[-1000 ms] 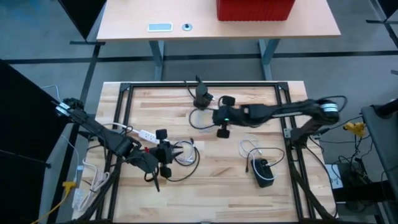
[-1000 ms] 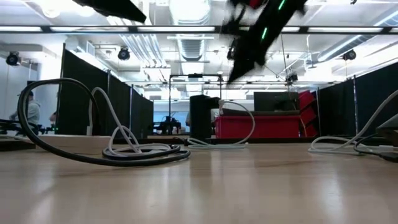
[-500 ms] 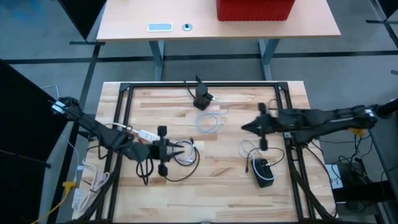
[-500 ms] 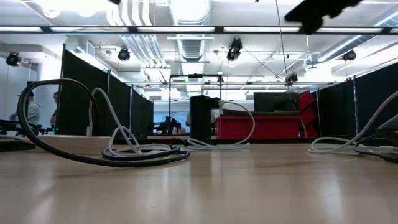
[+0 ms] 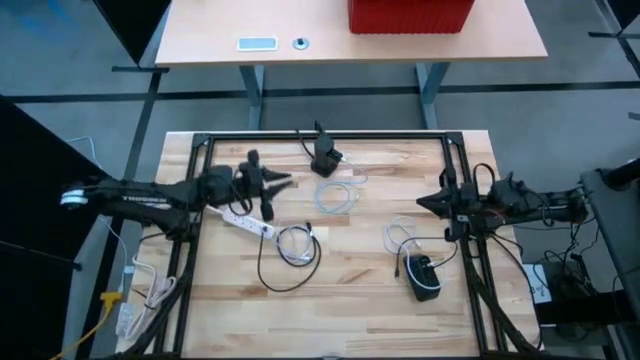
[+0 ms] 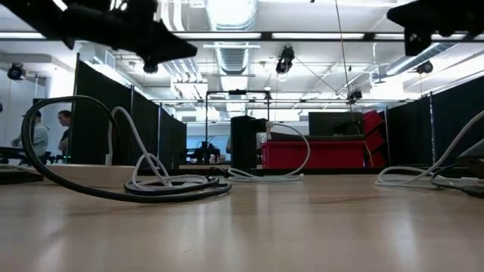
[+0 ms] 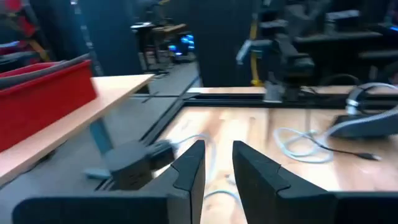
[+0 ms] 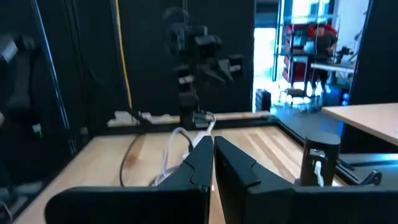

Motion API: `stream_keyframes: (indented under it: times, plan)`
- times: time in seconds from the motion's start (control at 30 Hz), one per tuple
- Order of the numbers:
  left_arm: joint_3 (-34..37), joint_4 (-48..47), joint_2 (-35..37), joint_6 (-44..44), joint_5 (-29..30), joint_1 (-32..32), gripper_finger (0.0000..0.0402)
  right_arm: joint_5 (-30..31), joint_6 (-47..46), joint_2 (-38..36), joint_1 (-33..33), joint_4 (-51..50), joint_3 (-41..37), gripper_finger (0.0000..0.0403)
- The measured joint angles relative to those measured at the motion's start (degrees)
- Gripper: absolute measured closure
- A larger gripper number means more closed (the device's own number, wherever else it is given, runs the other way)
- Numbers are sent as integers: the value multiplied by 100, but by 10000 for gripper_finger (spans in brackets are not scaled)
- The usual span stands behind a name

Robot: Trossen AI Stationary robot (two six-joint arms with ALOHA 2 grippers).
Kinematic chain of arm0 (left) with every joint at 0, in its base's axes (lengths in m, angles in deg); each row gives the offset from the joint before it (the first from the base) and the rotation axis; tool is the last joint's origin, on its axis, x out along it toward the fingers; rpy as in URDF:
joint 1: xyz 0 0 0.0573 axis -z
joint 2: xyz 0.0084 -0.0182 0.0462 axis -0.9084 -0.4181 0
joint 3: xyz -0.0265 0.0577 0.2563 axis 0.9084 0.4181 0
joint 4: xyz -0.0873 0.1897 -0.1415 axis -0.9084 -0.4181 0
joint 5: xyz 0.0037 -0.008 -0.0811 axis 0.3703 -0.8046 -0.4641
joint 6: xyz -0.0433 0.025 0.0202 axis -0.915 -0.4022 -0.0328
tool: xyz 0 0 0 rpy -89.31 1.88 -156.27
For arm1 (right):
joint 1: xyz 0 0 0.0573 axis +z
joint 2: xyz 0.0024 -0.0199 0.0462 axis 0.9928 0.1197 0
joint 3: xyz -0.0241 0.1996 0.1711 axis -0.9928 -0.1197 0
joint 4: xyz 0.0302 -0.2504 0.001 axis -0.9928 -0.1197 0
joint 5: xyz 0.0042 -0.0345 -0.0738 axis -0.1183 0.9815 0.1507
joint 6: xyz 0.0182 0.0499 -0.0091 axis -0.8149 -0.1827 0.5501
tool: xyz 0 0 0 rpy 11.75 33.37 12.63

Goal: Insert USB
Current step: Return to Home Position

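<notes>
My left gripper (image 5: pixel 280 182): fingers slightly spread, empty, near the white power strip (image 5: pixel 243 218). A low swing could drag it. My right gripper (image 5: pixel 425 204): fingers pressed together, empty.

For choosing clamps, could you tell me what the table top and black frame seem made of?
Table top: pale wood with a sheen, shown by joined strips and grain. Black frame: probably matt painted metal, judging by thin straight rails.
</notes>
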Motion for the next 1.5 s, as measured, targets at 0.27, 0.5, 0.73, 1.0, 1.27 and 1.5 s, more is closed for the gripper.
stream_keyframes:
  times: [0.27, 0.5, 0.73, 1.0, 1.27, 1.5]
  plan:
    - [628, -951, 1528, -212, -37, 3, 332, -53, 4, -218, 0, 567, -792, 403]
    - [1173, -1575, 3312, -497, -215, 69, 332, -53, 340, -108, -2, 1267, -1232, 403]
    - [2095, -1458, 4324, -1053, -155, 76, 332, -59, 153, -43, -2, 1387, -1403, 403]
    - [2515, -1444, 4765, -1346, 176, 455, 338, -19, 110, 112, -2, 1350, -1429, 403]
    - [2609, -1849, 5223, -751, 1041, 1501, 338, 133, 4, 273, -2, 1309, -1434, 403]
    - [2645, -1862, 5414, -570, 927, 1839, 338, 441, 170, 324, -2, 1387, -1442, 403]
